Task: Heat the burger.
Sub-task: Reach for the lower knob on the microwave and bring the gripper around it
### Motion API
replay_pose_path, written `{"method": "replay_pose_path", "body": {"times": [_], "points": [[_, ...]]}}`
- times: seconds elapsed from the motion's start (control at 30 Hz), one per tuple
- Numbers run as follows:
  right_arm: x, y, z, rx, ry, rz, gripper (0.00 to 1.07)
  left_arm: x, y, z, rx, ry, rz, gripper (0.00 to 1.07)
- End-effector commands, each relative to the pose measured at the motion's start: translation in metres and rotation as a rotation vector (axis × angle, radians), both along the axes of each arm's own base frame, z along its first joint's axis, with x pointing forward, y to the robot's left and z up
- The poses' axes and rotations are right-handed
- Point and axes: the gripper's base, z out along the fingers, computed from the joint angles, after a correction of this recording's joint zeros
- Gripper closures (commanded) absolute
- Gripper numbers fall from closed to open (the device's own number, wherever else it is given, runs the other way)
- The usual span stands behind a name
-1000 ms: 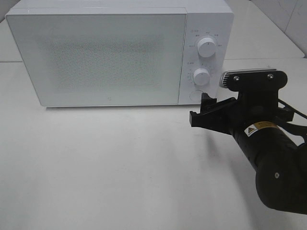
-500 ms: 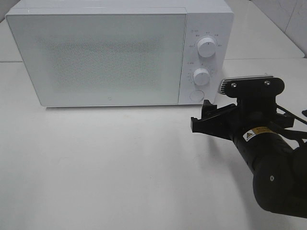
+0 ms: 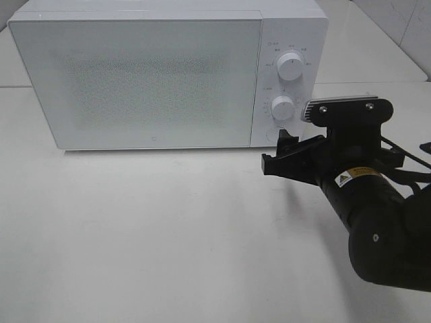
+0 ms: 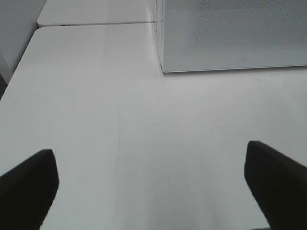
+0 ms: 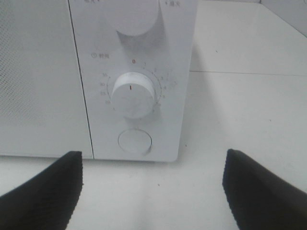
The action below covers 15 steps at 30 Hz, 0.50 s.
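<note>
Close before microwave point(image 3: 155, 74), right hand point(image 3: 277, 151) wide

The inside of the microwave point(image 3: 168, 74) is hidden by its shut door point(image 3: 141, 81). Its round button point(image 3: 271, 134) is partly covered by the right gripper point(image 3: 279, 152). Its small print can only partly be read.
</note>
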Motion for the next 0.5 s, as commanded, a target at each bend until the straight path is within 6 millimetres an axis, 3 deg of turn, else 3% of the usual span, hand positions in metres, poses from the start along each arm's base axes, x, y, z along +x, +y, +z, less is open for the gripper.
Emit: {"method": "replay_pose_path", "body": {"times": [0.03, 0.5], "points": [[0.018, 0.000, 0.022, 0.009, -0.193, 0.001, 0.32, -0.004, 0.000, 0.000, -0.005, -0.035, 0.008, 0.06], [0.064, 0.006, 0.014, 0.033, -0.244, -0.013, 0.32, -0.004, 0.000, 0.000, -0.003, -0.035, 0.007, 0.06]]}}
